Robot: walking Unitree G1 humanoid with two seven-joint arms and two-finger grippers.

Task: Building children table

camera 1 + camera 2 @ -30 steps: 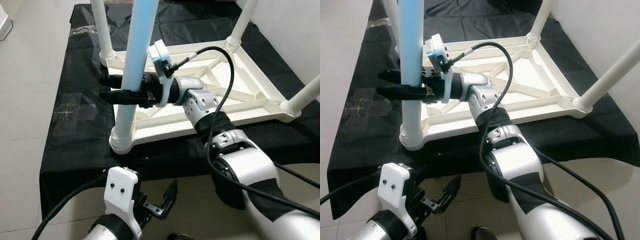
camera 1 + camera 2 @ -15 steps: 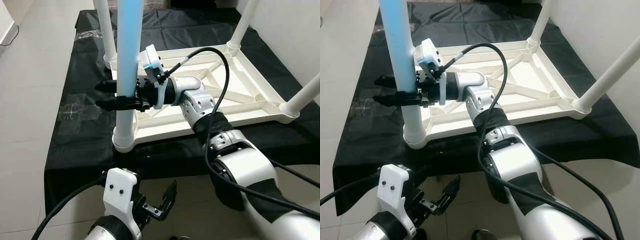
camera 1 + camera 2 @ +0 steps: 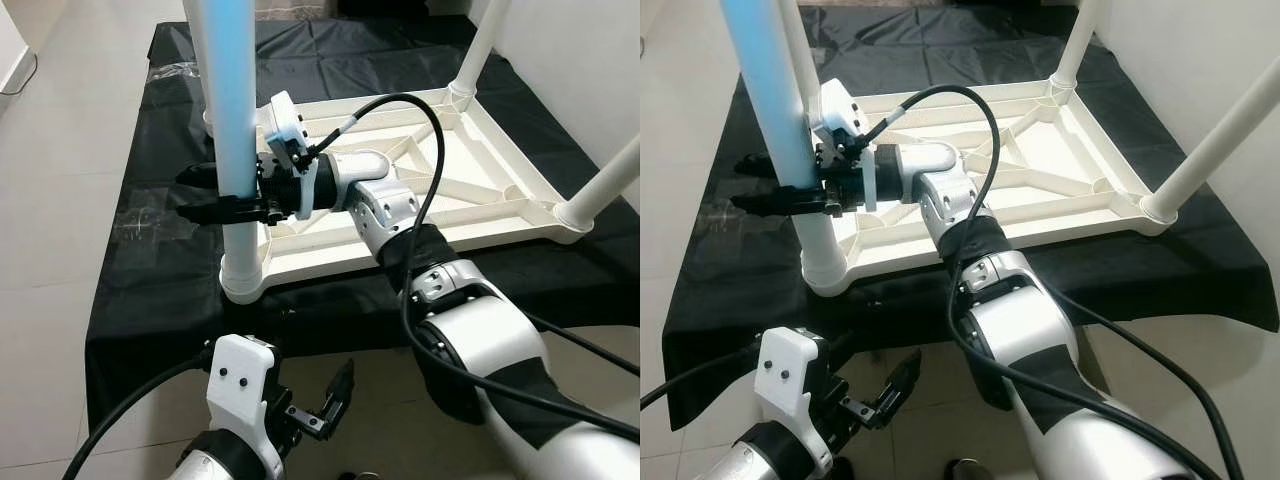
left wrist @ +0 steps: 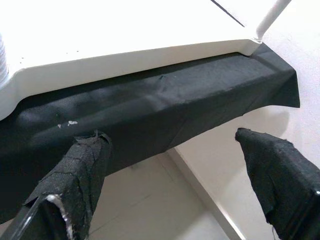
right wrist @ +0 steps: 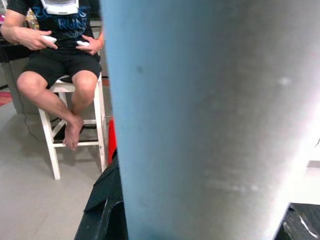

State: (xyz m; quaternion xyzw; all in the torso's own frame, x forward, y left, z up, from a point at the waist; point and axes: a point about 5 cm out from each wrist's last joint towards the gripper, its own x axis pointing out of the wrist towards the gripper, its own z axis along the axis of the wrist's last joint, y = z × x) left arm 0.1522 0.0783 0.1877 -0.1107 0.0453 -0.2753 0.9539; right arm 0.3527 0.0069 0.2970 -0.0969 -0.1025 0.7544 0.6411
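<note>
A white children's table frame (image 3: pixel 500 215) lies upside down on a black cloth (image 3: pixel 160 250). At its near-left corner a pale blue-white leg (image 3: pixel 232 130) stands in the corner socket (image 3: pixel 240 282), leaning slightly left. My right gripper (image 3: pixel 193 194) reaches across the frame and is shut on this leg at mid-height, its black fingers sticking out past it. The leg's surface (image 5: pixel 210 120) is right up against the right wrist camera. My left gripper (image 3: pixel 327 404) hangs low in front of the cloth's near edge, open and holding nothing; its fingers (image 4: pixel 75 185) frame the cloth edge.
Other white legs stand at the far right corner (image 3: pixel 480 45), the near right corner (image 3: pixel 600 190) and the far left (image 3: pixel 198 50). Pale floor tiles (image 3: pixel 50 200) lie to the left. A person sits on a white stool (image 5: pixel 55 100) beyond the leg.
My right gripper has moved left with the leg. The leg's top has swung from leaning right to slightly left. The left arm has not moved.
</note>
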